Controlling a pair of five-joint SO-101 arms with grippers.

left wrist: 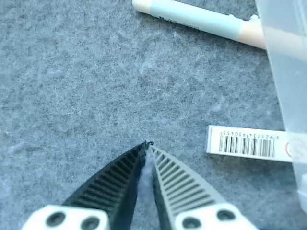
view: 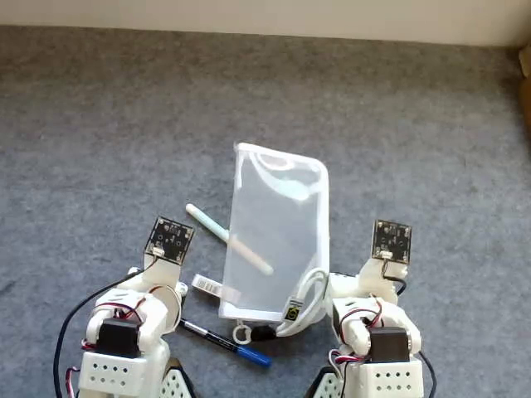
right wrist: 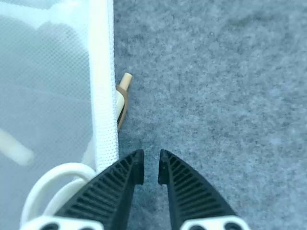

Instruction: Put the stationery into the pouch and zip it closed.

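A white mesh pouch [view: 278, 236] lies flat in the middle of the grey carpet, with a white cord loop [view: 311, 298] at its near end. A mint and cream pen [view: 207, 222] lies aslant at its left edge, and its cream end shows through the mesh. Near the front lies a black pen with a blue cap [view: 228, 342]. My left gripper [left wrist: 146, 144] is shut and empty, low over bare carpet short of the mint pen [left wrist: 201, 19]. My right gripper [right wrist: 151, 155] stands open by a narrow gap, empty, just beside the pouch's seam [right wrist: 103, 96].
A small white block with a barcode lies partly under the pouch's left edge [left wrist: 288, 62]. The end of a white and tan pen [right wrist: 122, 96] pokes out from under the pouch's right seam. Both arm bases sit at the near edge; open carpet stretches to the far side and to both sides.
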